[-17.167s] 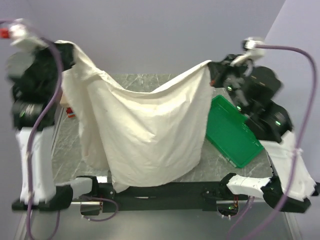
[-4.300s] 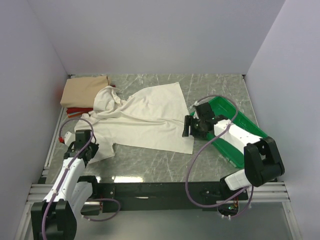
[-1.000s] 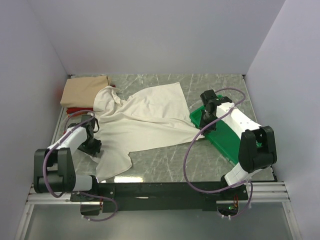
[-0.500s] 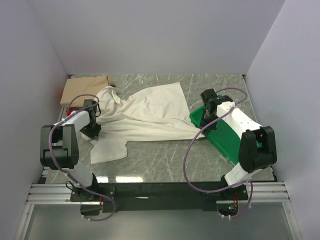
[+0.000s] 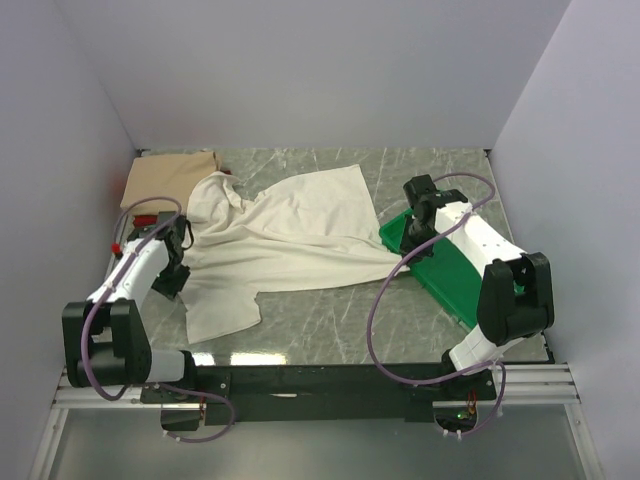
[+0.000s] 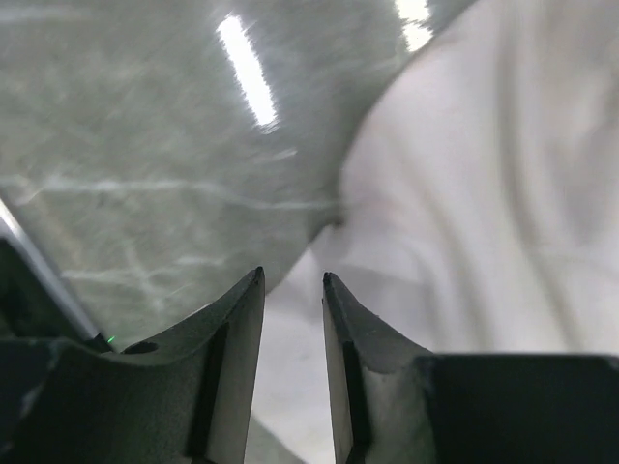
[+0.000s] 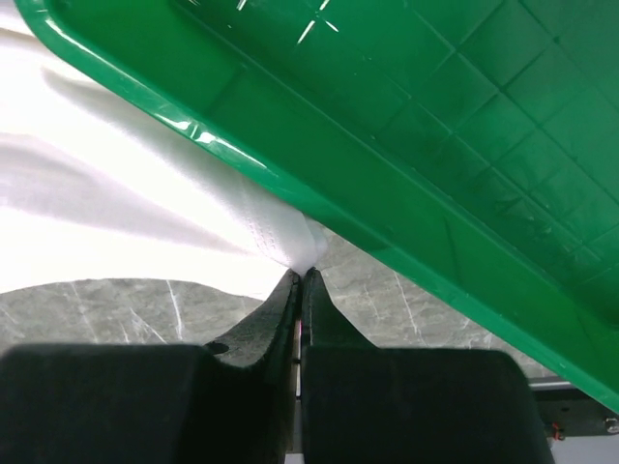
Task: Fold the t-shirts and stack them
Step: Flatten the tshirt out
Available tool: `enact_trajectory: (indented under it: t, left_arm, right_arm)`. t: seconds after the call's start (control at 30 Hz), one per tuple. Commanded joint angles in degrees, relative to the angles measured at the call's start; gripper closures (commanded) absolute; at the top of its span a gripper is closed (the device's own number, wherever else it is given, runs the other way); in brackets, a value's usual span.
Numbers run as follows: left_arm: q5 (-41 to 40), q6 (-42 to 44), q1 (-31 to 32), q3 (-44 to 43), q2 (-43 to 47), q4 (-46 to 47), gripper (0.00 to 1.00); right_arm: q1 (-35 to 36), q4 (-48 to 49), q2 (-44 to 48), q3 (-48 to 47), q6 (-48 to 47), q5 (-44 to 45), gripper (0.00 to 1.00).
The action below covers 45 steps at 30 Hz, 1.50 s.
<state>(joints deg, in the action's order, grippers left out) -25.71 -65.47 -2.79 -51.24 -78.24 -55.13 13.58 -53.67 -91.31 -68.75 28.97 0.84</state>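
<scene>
The cream t-shirt (image 5: 290,235) lies rumpled across the middle of the table, with one flap (image 5: 222,308) reaching toward the near left. My left gripper (image 5: 172,282) hovers at the flap's left edge. In the left wrist view its jaws (image 6: 290,285) stand open, with the cream t-shirt (image 6: 484,213) showing beyond the gap and nothing pinched. My right gripper (image 5: 411,240) is shut on a corner of the cream t-shirt (image 7: 116,203), its fingertips (image 7: 301,274) right beside the tray's rim. The tan t-shirt (image 5: 166,178) lies folded at the back left, and a red sliver (image 5: 142,216) peeks out beneath it.
A green plastic tray (image 5: 452,278) sits slanted at the right, and its rim (image 7: 319,193) runs just above my right fingers. Grey walls close in the back and both sides. Purple cables loop over both arms. Marble tabletop (image 6: 126,164) shows left of the cloth.
My left arm swung back and then outward to the left, and the shirt's near-left flap shifted with it. The right arm has come down and holds its corner of cloth.
</scene>
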Motion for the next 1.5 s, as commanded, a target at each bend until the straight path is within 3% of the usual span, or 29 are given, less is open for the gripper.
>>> enact_trajectory:
  t: [0.0,0.3,0.43,0.83,1.2,1.47]
  left_arm:
    - [1.6,-4.6,0.4,3.9,2.3,-7.3,0.63]
    - [7.1,-4.0,4.6,8.9,1.8,-7.8,0.63]
    - [8.3,-3.3,6.8,9.1,2.5,-7.4,0.58]
    - [8.3,-3.7,9.8,6.5,10.5,-17.5,0.59]
    - [13.1,2.2,14.4,9.4,3.2,-11.1,0.55]
    - [12.9,3.4,16.3,8.8,1.9,-8.8,0.44]
  right_arm:
    - [-0.7,1.6,0.8,-0.9,-1.8,-0.7,1.00]
    - [-1.3,2.5,0.8,0.2,-3.6,-0.7,1.00]
    - [-1.6,2.5,0.8,0.3,-3.7,-0.7,1.00]
    - [-1.7,1.9,-0.9,-1.2,-3.8,-0.6,1.00]
    - [-1.7,0.8,-1.7,-4.0,-4.6,-1.3,1.00]
    - [-1.8,0.6,-1.4,-6.1,-3.7,-1.5,1.00]
